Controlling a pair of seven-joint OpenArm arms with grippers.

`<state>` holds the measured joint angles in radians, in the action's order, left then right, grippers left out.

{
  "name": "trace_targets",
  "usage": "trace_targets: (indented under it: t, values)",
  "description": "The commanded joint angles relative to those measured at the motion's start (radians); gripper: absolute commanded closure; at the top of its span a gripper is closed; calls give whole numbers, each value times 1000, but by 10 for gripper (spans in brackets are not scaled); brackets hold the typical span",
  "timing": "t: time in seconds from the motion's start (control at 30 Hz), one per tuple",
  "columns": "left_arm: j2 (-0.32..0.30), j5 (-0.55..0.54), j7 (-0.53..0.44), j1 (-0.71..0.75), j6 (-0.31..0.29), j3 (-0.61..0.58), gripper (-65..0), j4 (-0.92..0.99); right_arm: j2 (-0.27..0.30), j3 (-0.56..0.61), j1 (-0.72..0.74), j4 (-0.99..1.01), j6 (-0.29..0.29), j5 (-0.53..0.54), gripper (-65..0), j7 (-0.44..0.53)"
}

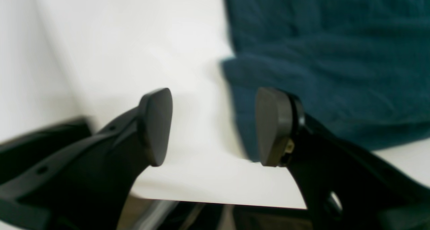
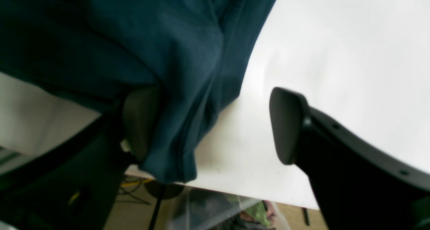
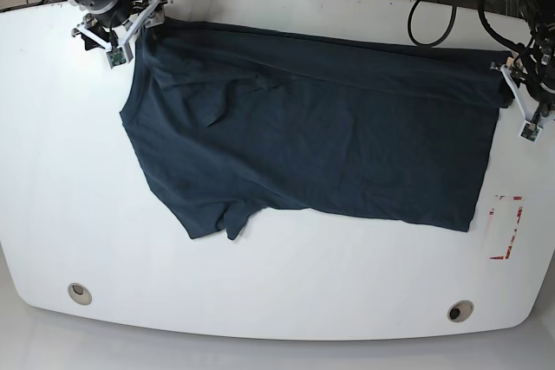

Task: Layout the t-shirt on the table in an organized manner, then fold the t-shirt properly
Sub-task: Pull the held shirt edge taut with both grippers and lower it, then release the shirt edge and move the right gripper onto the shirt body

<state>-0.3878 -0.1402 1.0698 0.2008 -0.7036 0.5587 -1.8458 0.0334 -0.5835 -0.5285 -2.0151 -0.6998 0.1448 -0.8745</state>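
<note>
T-shirt [image 2: 161, 55] over one right claw [image 2: 215, 129] pad; blurred left-wrist view.

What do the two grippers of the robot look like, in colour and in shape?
Both grippers have matte black fingers ending in flat, rounded, paddle-like pads. The left gripper shows small holes along its black arms; the right gripper looks the same. From the base view, the wrists carry white brackets, and black cables run behind.

Beside the left gripper [image 1: 213, 126], the t-shirt [image 1: 329, 62] is showing as soft, matt, dark navy cloth with a faintly fuzzy nap. Under both grippers, the table [image 3: 286, 288] is looking smooth, glossy and white. The right gripper's [image 2: 215, 126] pads [image 2: 285, 126] are looking like matt black plastic.
</note>
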Motion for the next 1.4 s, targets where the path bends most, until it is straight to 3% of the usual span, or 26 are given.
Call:
trace_targets:
  t: [0.0,0.17,0.4,0.63,0.9,1.13,1.23,1.37]
  values:
    - [-18,-22,30,-14,5,16,-367,-59,13,-34,0,-23,2,91,-466,10]
    - [-18,-88,43,-62,5,60,-367,-84,18,-53,1,-23,2,217,-466,10]
    - [-9,-97,40,-110,5,57,-367,-82,43,-53,15,-17,2,375,-466,10]
    - [66,-95,39,-123,5,56,-367,-62,18,-51,107,-3,2,376,-466,10]
    - [66,-95,33,-111,5,45,-367,57,9,-22,141,-2,2,378,-466,-28]
    - [59,-95,-70,-83,5,42,-367,209,9,-13,97,12,2,376,-461,-55]
    - [57,-95,-127,-74,5,42,-367,258,7,-13,83,35,2,361,-385,-55]
    - [57,-85,-139,-77,5,37,-367,323,7,-13,80,55,2,289,-208,-55]
